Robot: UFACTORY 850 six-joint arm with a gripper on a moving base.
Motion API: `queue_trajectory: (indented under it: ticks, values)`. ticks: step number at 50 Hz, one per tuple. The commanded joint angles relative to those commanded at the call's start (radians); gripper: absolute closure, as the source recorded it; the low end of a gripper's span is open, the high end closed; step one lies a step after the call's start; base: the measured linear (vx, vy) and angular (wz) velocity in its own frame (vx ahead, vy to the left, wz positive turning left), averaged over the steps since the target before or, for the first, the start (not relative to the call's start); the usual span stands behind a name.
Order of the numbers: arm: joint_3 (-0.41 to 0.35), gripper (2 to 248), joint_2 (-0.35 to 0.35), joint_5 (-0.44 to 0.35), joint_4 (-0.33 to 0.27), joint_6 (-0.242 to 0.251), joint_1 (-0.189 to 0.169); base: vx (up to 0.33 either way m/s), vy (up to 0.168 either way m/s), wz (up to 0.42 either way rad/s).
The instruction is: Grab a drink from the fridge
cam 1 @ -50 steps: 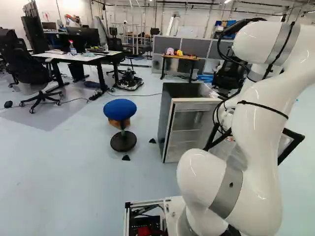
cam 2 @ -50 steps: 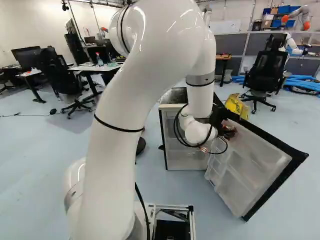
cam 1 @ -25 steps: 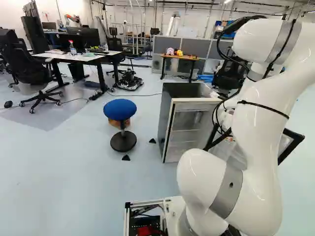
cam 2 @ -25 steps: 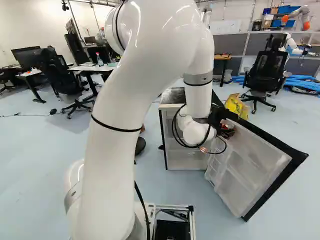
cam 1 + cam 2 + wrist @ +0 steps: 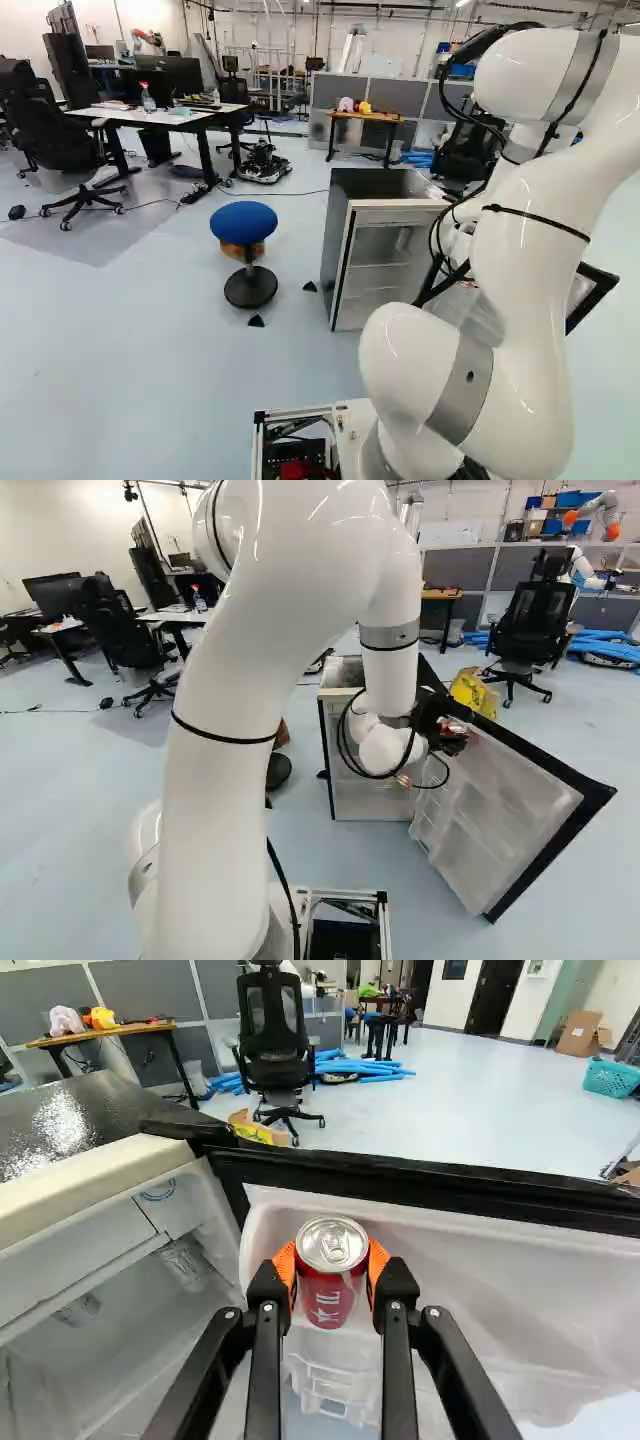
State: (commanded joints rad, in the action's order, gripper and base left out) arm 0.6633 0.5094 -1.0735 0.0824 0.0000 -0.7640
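Drink can (image 5: 326,1285), flanks hidden by orange pads (image 5: 378,1258), gripped by part-open pincer (image 5: 447,736), fridge (image 5: 343,225) partly behind arm (image 5: 525,240)

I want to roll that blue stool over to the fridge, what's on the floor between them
A small black triangular piece lies between the stool and the fridge, seen in the left base view.

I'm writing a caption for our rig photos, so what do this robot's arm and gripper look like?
The arm is glossy white with rounded joints, grey bands, thin black straps and black cables looping outside it. The gripper is black, with two slim fingers of jointed bars, each tipped with an orange pad.
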Motion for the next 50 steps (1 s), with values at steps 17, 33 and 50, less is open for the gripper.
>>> queue_trajectory:
  ticks: [17,33,50]
  values:
    - [-0.04,157,-0.029,-0.057,0.0,0.0,0.004,0.0,0.0,0.0]
    - [-0.089,157,-0.065,-0.065,0.0,0.0,0.009,0.0,0.0,0.0]
    - [-0.153,157,-0.114,-0.065,-0.002,0.0,0.014,0.0,0.0,0.0]
